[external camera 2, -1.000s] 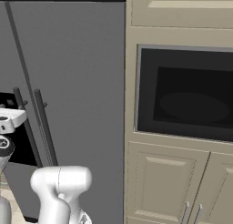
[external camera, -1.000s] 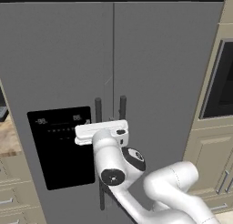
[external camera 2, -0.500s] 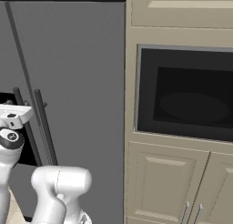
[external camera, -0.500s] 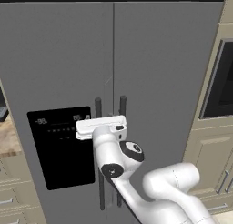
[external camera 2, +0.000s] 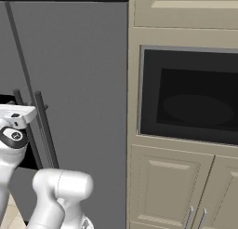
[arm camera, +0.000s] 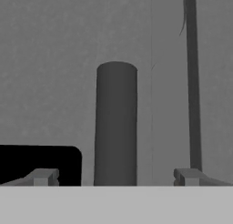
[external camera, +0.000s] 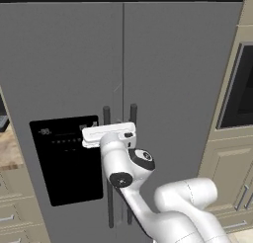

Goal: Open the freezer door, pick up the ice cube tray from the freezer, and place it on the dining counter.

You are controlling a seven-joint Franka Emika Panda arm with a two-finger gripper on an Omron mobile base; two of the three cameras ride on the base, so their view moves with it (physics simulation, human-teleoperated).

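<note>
Gripper (arm camera: pixel 116 175) spread wide, straddling freezer door (external camera: pixel 64 89) handle (arm camera: pixel 116 127), seemingly not touching

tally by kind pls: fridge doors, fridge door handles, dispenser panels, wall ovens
Fridge doors: 2, the freezer door and the plain door
Fridge door handles: 2
Dispenser panels: 1
Wall ovens: 1
Total: 6

Two grey fridge doors (external camera: pixel 64 64); two dark vertical handles (external camera: pixel 106 119); one black dispenser panel (external camera: pixel 64 163); one built-in oven (external camera 2: pixel 190 97); two beige cabinet doors (external camera 2: pixel 162 191) below it.
</note>
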